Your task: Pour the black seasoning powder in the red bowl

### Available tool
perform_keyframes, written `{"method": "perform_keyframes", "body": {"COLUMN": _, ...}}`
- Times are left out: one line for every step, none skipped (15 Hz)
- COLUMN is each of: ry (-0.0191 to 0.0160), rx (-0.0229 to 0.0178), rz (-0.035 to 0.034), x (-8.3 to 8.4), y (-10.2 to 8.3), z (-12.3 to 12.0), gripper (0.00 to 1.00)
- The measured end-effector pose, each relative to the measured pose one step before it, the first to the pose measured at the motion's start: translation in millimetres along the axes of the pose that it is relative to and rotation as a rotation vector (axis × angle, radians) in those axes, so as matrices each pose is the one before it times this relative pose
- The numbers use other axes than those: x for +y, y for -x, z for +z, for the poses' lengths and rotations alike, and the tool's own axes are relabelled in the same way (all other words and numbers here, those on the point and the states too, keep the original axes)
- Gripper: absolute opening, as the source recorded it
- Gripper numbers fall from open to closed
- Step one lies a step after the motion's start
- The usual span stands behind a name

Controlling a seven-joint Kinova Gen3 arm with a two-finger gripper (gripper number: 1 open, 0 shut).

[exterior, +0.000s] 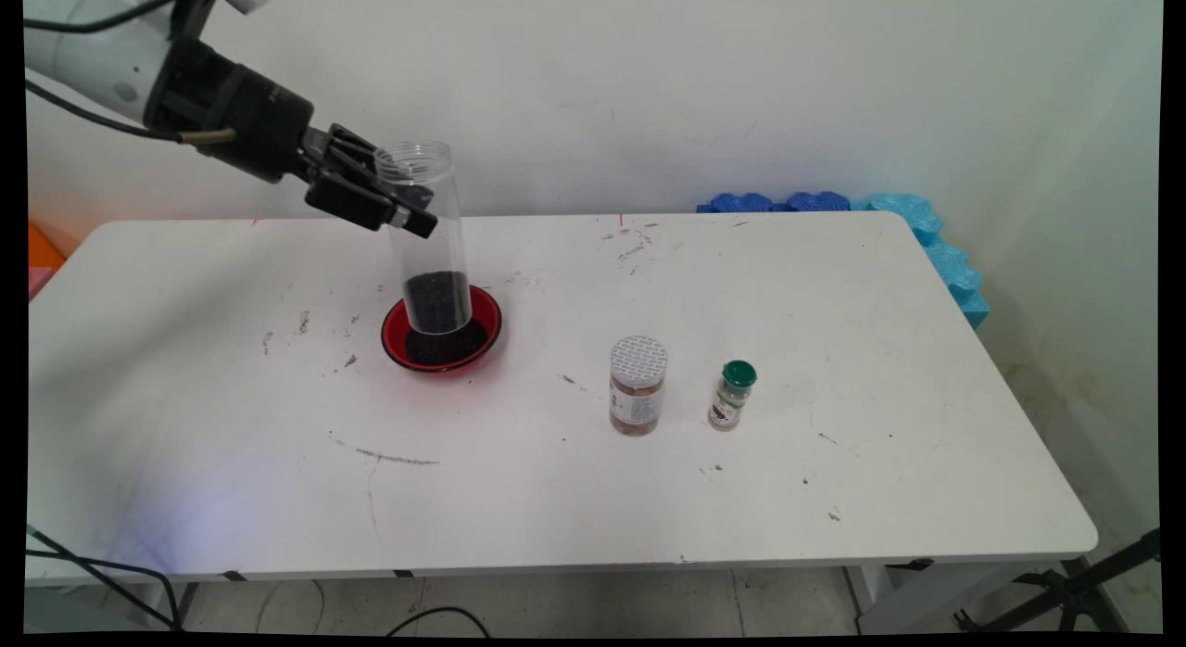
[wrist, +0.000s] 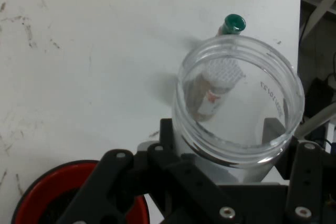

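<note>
Jaws pinching a clear plastic jar just under its open threaded mouth, seen in the hand view as a wide ring gripped between the black linkage. Jar held roughly upright, slightly tilted, a layer of dark grains settled in its bottom, its base hanging over, or just touching, a red bowl on the white worktop; contact not clear. More dark grains heaped inside the bowl, part of the red rim also visible at the hand view's lower left. Faint embossed characters on the jar's rim in the hand view, mirrored and not legible. To the right, well apart from the bowl, a brown-filled spice jar with a white perforated cap and a white label, printing too small to read. Just beside it, a smaller bottle with a green cap and a dark label, likewise unreadable. Both seen again through and above the clear jar in the hand view. Blue foam blocks against the wall behind the worktop's far right corner. Scuffs and dark smudges scattered over the worktop.
</note>
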Motion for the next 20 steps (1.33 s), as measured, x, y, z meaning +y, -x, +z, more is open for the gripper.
{"method": "perform_keyframes", "body": {"ry": 0.00159, "rx": -0.00206, "rz": -0.00242, "x": 0.21, "y": -0.15, "z": -1.36, "gripper": 0.00}}
{"method": "perform_keyframes", "body": {"ry": 0.00230, "rx": -0.00394, "rz": -0.00496, "x": 0.16, "y": 0.00, "z": -1.35, "gripper": 0.00}}
{"method": "perform_keyframes", "body": {"ry": 0.00244, "rx": -0.00552, "rz": -0.00619, "x": 0.17, "y": 0.46, "z": -1.01, "gripper": 0.00}}
{"method": "perform_keyframes", "body": {"ry": 0.00387, "rx": -0.00823, "rz": -0.00882, "x": 0.13, "y": 1.11, "z": -0.86, "gripper": 0.00}}
{"method": "perform_keyframes", "body": {"ry": 0.00311, "rx": -0.00611, "rz": -0.00572, "x": 0.06, "y": 0.84, "z": -0.27, "gripper": 0.00}}
{"method": "perform_keyframes", "body": {"ry": 0.00632, "rx": -0.00885, "rz": -0.00970, "x": 0.07, "y": 1.36, "z": -0.01, "gripper": 0.00}}
{"method": "perform_keyframes", "body": {"ry": 0.00485, "rx": -0.00605, "rz": -0.00658, "x": 0.03, "y": 0.93, "z": 0.20, "gripper": 0.00}}
{"method": "perform_keyframes", "body": {"ry": 0.00634, "rx": -0.00978, "rz": -0.01583, "x": -0.11, "y": 1.39, "z": 0.45, "gripper": 0.00}}
{"method": "perform_keyframes", "body": {"ry": 0.00373, "rx": -0.00766, "rz": -0.01588, "x": -0.37, "y": 0.95, "z": 0.64, "gripper": 0.00}}
{"method": "perform_keyframes", "body": {"ry": 0.00442, "rx": -0.00986, "rz": -0.02363, "x": -0.63, "y": 1.22, "z": 0.93, "gripper": 0.00}}
{"method": "perform_keyframes", "body": {"ry": 0.00404, "rx": -0.01078, "rz": -0.02617, "x": -0.80, "y": 1.27, "z": 1.25, "gripper": 0.00}}
{"method": "perform_keyframes", "body": {"ry": 0.00522, "rx": -0.01002, "rz": -0.03633, "x": -1.11, "y": 1.55, "z": 1.76, "gripper": 0.00}}
{"method": "perform_keyframes", "body": {"ry": 0.00357, "rx": -0.00520, "rz": -0.02584, "x": -0.81, "y": 0.84, "z": 1.30, "gripper": 0.00}}
{"method": "perform_keyframes", "body": {"ry": 0.00721, "rx": -0.00650, "rz": -0.04224, "x": -1.11, "y": 1.33, "z": 2.13, "gripper": 0.00}}
{"method": "perform_keyframes", "body": {"ry": 0.00496, "rx": -0.00396, "rz": -0.02861, "x": -0.72, "y": 0.86, "z": 1.50, "gripper": 0.00}}
{"method": "perform_keyframes", "body": {"ry": 0.00698, "rx": -0.00501, "rz": -0.04220, "x": -1.42, "y": 1.36, "z": 2.51, "gripper": 0.00}}
{"method": "perform_keyframes", "body": {"ry": 0.00702, "rx": -0.00573, "rz": -0.04610, "x": -1.94, "y": 1.93, "z": 3.13, "gripper": 0.00}}
{"method": "perform_keyframes", "body": {"ry": 0.00406, "rx": -0.00448, "rz": -0.04081, "x": -2.73, "y": 1.81, "z": 3.37, "gripper": 0.00}}
{"method": "perform_keyframes", "body": {"ry": 0.00116, "rx": -0.00437, "rz": -0.02918, "x": -2.43, "y": 1.36, "z": 2.54, "gripper": 0.00}}
{"method": "perform_keyframes", "body": {"ry": 0.00008, "rx": -0.00456, "rz": -0.02884, "x": -2.68, "y": 1.47, "z": 2.36, "gripper": 0.00}}
